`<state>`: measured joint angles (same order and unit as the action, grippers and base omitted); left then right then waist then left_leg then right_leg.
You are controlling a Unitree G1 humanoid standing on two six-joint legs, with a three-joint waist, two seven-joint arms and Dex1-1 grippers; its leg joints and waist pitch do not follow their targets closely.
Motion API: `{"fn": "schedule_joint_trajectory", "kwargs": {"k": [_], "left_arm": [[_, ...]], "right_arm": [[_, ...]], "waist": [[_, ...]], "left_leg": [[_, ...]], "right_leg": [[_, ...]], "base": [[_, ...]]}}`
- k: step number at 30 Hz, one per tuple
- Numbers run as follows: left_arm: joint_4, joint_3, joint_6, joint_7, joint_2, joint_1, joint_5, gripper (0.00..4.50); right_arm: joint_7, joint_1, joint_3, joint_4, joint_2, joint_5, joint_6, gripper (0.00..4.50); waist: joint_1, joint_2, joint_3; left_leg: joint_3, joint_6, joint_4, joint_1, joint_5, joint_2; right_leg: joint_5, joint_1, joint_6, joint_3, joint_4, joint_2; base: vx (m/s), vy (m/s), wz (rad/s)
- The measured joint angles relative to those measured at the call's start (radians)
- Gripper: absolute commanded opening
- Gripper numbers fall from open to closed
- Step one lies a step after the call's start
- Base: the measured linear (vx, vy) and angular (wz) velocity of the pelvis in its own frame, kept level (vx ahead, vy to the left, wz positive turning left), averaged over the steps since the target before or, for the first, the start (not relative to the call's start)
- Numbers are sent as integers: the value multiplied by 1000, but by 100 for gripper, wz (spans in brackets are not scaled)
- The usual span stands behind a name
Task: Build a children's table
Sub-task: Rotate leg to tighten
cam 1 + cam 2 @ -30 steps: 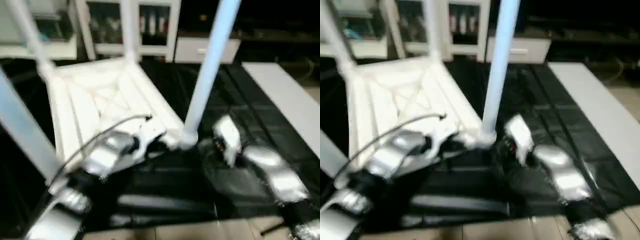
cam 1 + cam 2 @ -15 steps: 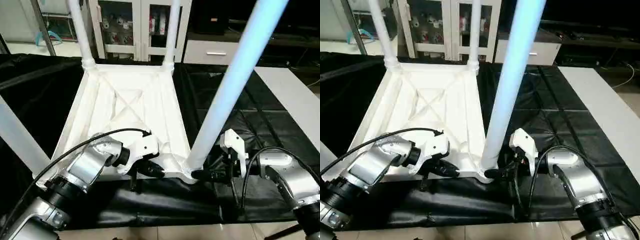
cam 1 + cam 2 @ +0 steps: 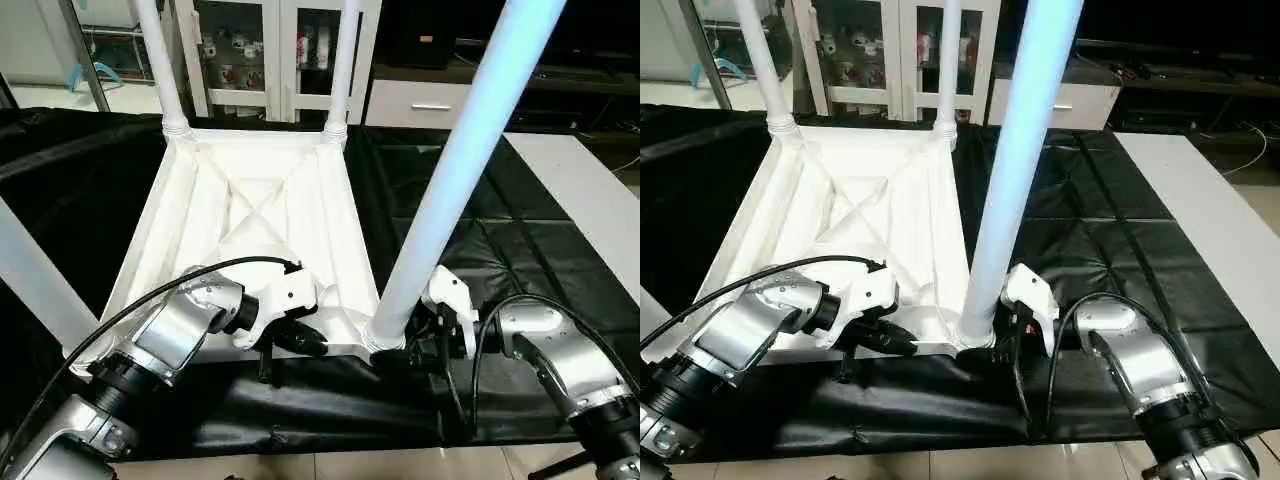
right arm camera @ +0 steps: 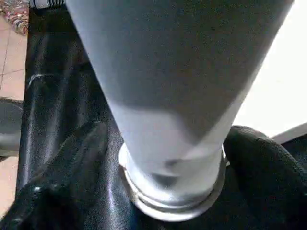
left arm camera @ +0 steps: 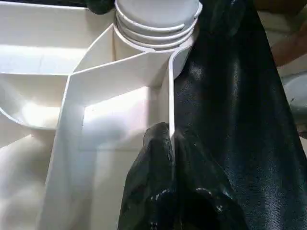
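Left tool (image 5: pixel 169 143) pinched on upturned table top's rim (image 5: pixel 170 96) to steady it; right tool (image 4: pixel 163 158) spread wide around near leg's base (image 4: pixel 168 134), presumably for seating.

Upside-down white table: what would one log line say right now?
table: inverted on black sheet | left pincer: shut on rim | right pincer: open around near leg base

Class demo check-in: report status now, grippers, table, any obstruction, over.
Left gripper shut on tabletop rim. Right gripper open, fingers astride near-right leg base. Four legs standing. Nothing blocking.
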<state>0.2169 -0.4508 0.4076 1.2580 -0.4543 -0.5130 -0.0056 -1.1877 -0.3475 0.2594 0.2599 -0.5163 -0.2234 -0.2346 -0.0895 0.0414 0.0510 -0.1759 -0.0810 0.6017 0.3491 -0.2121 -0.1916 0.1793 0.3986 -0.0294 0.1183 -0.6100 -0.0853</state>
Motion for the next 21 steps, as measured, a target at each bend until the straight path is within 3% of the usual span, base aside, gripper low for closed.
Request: {"fn": "schedule_joint_trajectory", "kwargs": {"k": [8,14,21], "left_arm": [[-1,0,1,0,0,0,0,0],[-1,0,1,0,0,0,0,0],[-1,0,1,0,-1,0,0,0]], "right_arm": [[0,-1,0,6,1,0,0,307],[0,-3,0,10,1,-1,0,273],[-1,-3,0,13,2,-1,3,269]], "waist": [[0,0,0],[0,0,0],[-1,0,0]], "left_leg": [[0,0,0,0,0,0],[0,0,0,0,0,0],[0,0,0,0,0,0]], "right_leg": [[0,0,0,0,0,0],[0,0,0,0,0,0],[0,0,0,0,0,0]], "base": [[0,0,0],[0,0,0],[0,0,0]]}}
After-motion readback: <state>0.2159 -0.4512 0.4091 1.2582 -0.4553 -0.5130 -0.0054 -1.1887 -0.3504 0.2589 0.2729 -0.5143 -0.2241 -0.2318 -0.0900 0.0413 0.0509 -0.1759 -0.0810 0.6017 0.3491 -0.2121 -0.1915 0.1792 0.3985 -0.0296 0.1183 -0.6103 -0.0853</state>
